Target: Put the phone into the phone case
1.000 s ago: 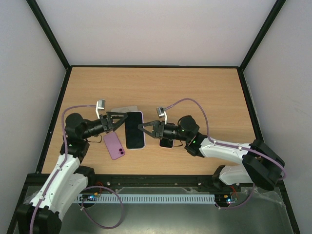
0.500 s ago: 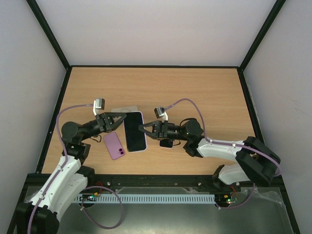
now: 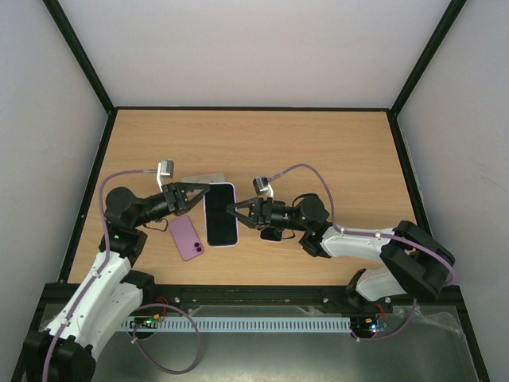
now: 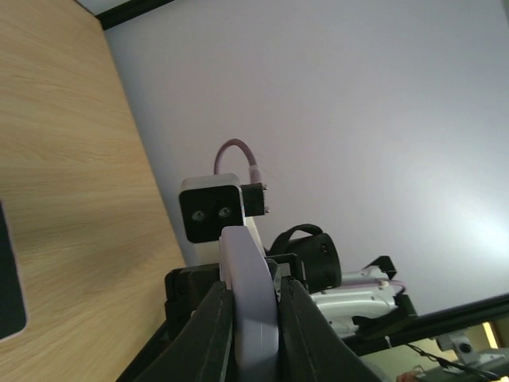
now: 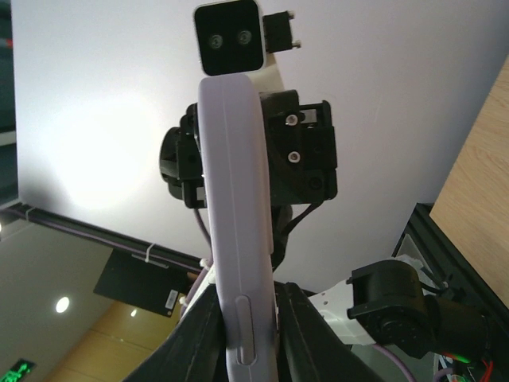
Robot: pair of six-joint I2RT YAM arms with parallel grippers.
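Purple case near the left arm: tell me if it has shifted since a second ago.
No. The purple case lies just as before, same gap to the table's near edge.

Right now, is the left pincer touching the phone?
Touching. The left wrist view shows the left pincer with both jaws pressed flat against the phone along its lavender edge, no gap on either side.
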